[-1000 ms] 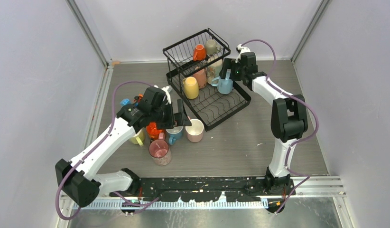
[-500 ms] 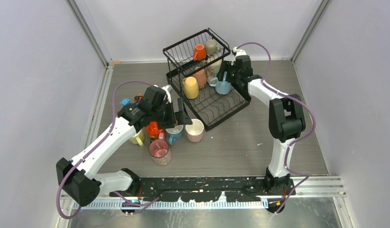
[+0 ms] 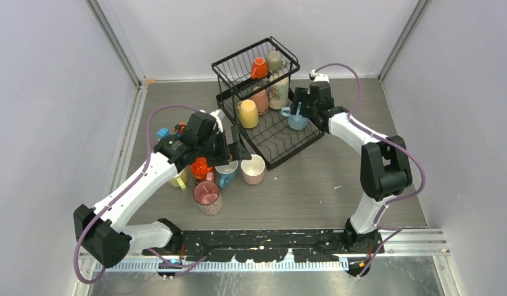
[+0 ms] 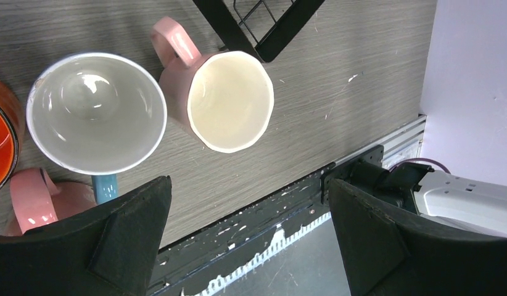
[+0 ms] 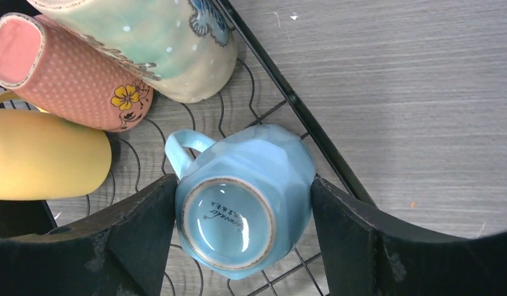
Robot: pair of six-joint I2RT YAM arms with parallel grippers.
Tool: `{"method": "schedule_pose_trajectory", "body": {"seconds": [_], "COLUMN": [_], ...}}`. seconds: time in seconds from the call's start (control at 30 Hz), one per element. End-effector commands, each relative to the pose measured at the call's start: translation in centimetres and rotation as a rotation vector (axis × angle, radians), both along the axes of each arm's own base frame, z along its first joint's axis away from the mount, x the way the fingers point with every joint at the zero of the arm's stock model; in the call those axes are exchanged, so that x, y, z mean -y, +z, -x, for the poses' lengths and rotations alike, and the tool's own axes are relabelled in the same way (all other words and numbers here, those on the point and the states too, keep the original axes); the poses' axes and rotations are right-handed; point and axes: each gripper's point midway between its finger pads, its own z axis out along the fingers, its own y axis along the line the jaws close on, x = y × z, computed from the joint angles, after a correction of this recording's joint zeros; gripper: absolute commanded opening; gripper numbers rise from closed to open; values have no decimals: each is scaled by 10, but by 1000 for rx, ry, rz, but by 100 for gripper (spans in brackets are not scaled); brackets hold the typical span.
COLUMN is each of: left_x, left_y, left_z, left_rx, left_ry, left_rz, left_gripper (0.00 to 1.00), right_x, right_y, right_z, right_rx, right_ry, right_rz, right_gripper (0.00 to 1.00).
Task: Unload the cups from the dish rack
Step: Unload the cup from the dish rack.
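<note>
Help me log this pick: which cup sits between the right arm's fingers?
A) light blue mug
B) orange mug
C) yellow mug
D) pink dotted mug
A: the right wrist view shows the glossy light blue handled mug, base showing, flanked by the right arm's fingers.

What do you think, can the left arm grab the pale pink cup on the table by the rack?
Probably yes. The left gripper hangs open just above the pink cup, which stands upright and uncovered; a blue cup crowds one side.
</note>
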Motion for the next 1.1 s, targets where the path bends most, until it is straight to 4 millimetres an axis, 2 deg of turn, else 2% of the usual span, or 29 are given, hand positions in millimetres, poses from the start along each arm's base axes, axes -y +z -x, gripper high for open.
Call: {"method": "schedule_pose_trajectory", "body": {"seconds": [0.0, 0.07, 0.2, 0.33, 0.43, 0.73, 0.93, 1.07], "left_x": [4, 3, 2, 2, 2, 2, 2, 1], "left_y": [12, 12, 12, 12, 13, 12, 13, 12], "left_z": [-5, -5, -3, -2, -2, -3, -3, -2], "left_rx": [49, 48, 48, 51, 53, 51, 53, 50], "left_ry": [6, 7, 5, 5, 1, 0, -6, -12], "left_rz": [49, 47, 46, 46, 46, 42, 38, 28], "left_gripper": [100, 100, 100, 100, 100, 100, 100, 100], "right_x": [-4, -5, -10, -10, -9, 0, 0, -4], "right_y": [19, 16, 12, 8, 3, 5, 10, 7], "right_z": [15, 18, 22, 19, 15, 2, -1, -9], "right_rx": [18, 2, -19, -28, -44, -49, -31, -15], "right_ry": [-31, -41, -47, -46, -39, -8, 39, 93], "right_rz": [-23, -26, -60, -43, -10, 115, 117, 117], "right_gripper": [70, 73, 93, 99, 100, 100, 100, 100]}}
